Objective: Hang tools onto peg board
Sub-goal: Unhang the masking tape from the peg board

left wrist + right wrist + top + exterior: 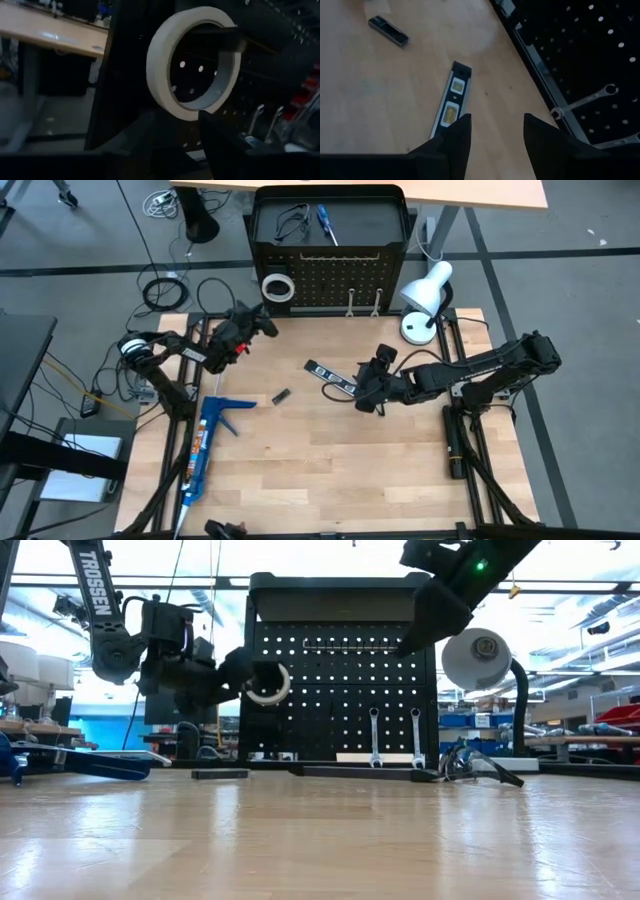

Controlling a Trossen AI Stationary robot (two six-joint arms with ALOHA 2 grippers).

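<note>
The peg board (330,275) stands upright at the table's far edge. A white tape ring (192,62) hangs by its inner rim on a peg (225,37) at the board's left. My left gripper (266,323) is level and open, just short of the ring and touching nothing. Two silver wrenches (364,304) hang on the board's lower part. A black strip with white marks (451,105) lies flat on the table. My right gripper (495,125) hovers open above its near end. Black wire loops (290,222) and a blue-handled screwdriver (326,225) lie on the board's top shelf.
A white desk lamp (425,300) stands right of the board. A blue caulking gun (205,442) lies near the table's left edge, and a small black block (282,396) lies mid-table. The near half of the wooden table (330,480) is mostly bare apart from the caulking gun.
</note>
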